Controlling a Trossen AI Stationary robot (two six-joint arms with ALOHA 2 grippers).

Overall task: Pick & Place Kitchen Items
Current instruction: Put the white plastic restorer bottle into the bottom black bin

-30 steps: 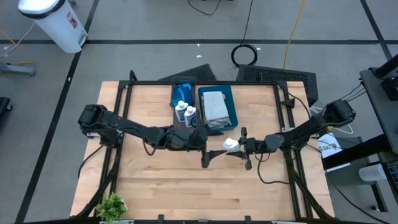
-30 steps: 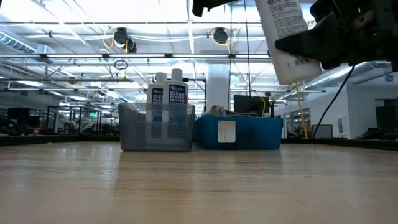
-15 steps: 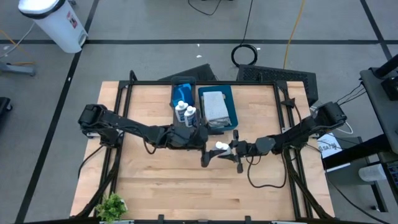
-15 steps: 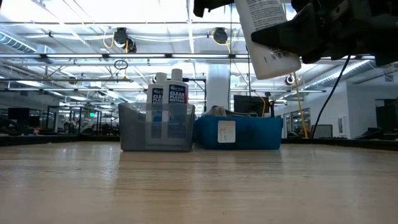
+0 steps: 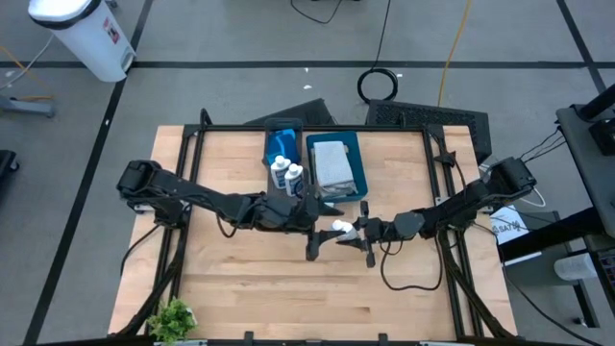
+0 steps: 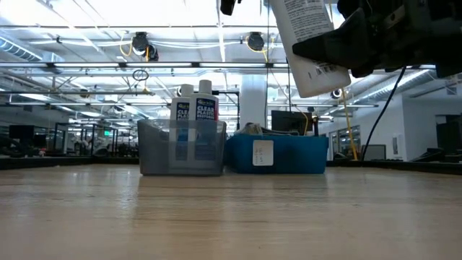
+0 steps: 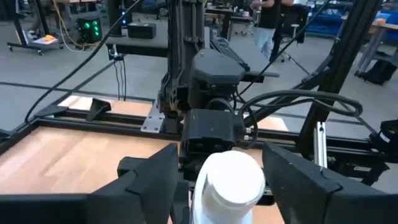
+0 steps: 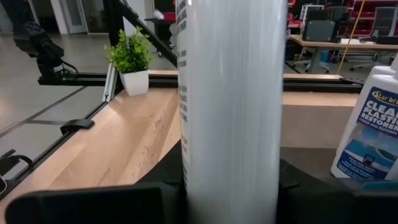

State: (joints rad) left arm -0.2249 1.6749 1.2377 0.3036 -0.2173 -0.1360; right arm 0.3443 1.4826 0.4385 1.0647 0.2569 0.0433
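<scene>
The wooden table (image 5: 240, 288) lay broad and bare on its near half, with a grey tray (image 5: 282, 154) and a teal tray (image 5: 357, 163) side by side at the far edge, the grey one holding two white bottles (image 5: 285, 174) and the teal one a folded grey cloth (image 5: 331, 163). Both arms met over the table's middle, just in front of the trays. The right gripper (image 5: 357, 231) clamped a third white bottle (image 6: 309, 43) around its body and held it high above the wood, tilted, its long axis mostly upright, cap end up and leaning toward the left arm. The left gripper (image 7: 227, 180) faced that cap (image 7: 231, 180) from the side, its fingers (image 7: 152, 180) standing apart on either side of it with gaps showing, not yet gripping. So the bottle lay straight ahead of the left pincer, between its jaws; a handover looked likely, needing only a squeeze. The grey tray was just beside the left arm; the air around both grippers was open.
</scene>
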